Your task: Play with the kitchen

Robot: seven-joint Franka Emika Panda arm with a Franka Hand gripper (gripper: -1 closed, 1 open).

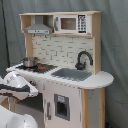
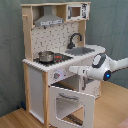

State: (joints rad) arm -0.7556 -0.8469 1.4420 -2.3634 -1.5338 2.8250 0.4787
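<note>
Kitchen (image 1: 62, 70) is filling the middle of the first exterior view, standing against a grey curtain (image 1: 114, 45). I am seeing a small pot (image 1: 29, 62) sitting on the stovetop, and beside it a grey sink (image 1: 71, 74) lying under the black faucet (image 1: 83, 59); I cannot tell what either is holding. The oven door (image 1: 61, 106) is open, partly hidden by the arm here. The arm (image 1: 17, 86) is showing only as white links at the first exterior view's left.

In the second exterior view the kitchen (image 2: 55, 35) is standing on a wooden floor (image 2: 20, 119), and the windowed oven door (image 2: 70, 104) is hanging open. The gripper (image 2: 75, 70) is reaching toward the cabinet front just above that door; I cannot tell how its fingers are set.
</note>
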